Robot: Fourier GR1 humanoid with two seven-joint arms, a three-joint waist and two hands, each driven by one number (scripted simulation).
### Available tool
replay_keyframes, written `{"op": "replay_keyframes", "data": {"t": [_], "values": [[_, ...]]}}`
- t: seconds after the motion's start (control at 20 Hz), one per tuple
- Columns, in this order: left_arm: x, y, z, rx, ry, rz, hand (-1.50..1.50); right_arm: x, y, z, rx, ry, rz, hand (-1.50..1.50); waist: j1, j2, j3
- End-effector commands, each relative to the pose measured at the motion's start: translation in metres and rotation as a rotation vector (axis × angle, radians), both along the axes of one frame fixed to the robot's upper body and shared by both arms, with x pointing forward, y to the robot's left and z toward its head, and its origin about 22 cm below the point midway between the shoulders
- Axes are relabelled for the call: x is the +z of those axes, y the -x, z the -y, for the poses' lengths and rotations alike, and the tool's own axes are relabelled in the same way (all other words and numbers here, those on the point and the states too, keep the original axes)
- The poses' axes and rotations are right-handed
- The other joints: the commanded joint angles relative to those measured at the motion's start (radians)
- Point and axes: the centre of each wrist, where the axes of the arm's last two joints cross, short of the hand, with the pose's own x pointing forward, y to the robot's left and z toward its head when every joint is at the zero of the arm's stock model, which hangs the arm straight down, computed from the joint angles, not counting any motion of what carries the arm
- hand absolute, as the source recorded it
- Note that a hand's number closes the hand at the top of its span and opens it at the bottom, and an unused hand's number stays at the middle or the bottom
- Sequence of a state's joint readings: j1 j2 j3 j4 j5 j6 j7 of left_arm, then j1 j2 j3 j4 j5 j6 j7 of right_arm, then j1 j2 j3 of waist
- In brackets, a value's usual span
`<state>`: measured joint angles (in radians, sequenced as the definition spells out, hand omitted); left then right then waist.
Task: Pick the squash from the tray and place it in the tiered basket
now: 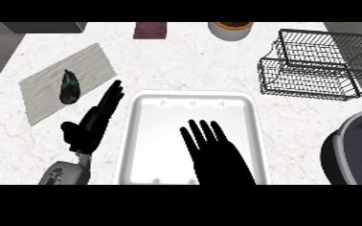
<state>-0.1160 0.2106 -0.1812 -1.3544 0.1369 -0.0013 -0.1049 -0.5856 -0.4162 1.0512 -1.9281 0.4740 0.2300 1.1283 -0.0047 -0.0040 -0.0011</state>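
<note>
Head view looks steeply down on a pale marbled counter (184,62). Nearest, at the front edge, the right hand (216,155) lies over the white tray (138,139), its fingers (201,134) straight and spread, holding nothing; the tray floor around it is bare. Just left of the tray, the left hand (92,122) rests with straight fingers angled up along the tray's left rim, also holding nothing, its grey forearm (67,172) entering at the front-left. At the front-right edge a dark rounded object (343,148) is cut off by the view. Farther back on the left side, a grey cloth mat (50,88) lies tilted, and the dark green squash (69,87) sits on it, well apart from the tray. Toward the far-right corner stands the wire tiered basket (311,67), with nothing visible inside. Along the far edge are a dark reddish square item (151,30), an orange-rimmed pot (231,29) and, in the far-left corner, a grey block (46,27).
</note>
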Motion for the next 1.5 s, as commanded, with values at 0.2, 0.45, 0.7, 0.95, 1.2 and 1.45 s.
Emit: {"op": "replay_keyframes", "data": {"t": [0.2, 0.45, 0.7, 0.95, 1.2, 1.45], "values": [[-0.005, -0.004, -0.002, 0.003, -0.005, 0.019, 0.0, -0.046, 0.001, 0.002, -0.12, 0.047, -0.019, -1.5, 0.001, 0.004, 0.001], [0.003, 0.004, 0.01, -0.004, -0.011, 0.014, 0.0, -0.058, -0.021, 0.029, -0.193, 0.093, -0.039, -1.5, 0.005, 0.004, 0.001], [-0.002, -0.002, 0.0, -0.012, 0.008, -0.012, 0.0, -0.05, -0.008, 0.021, -0.208, 0.097, -0.057, -1.5, 0.002, 0.003, 0.001], [0.01, -0.005, 0.004, -0.01, -0.008, -0.001, 0.0, -0.074, -0.009, 0.014, -0.183, 0.1, -0.077, -1.5, 0.005, 0.003, 0.001], [-0.008, -0.009, 0.008, -0.014, 0.014, -0.018, 0.0, -0.081, -0.019, 0.022, -0.184, 0.084, -0.068, -1.5, 0.003, 0.004, 0.001], [-0.016, 0.002, -0.011, -0.014, -0.007, -0.013, 0.0, -0.093, -0.029, 0.004, -0.152, 0.017, -0.09, 1.5, 0.005, 0.004, 0.001]]}}
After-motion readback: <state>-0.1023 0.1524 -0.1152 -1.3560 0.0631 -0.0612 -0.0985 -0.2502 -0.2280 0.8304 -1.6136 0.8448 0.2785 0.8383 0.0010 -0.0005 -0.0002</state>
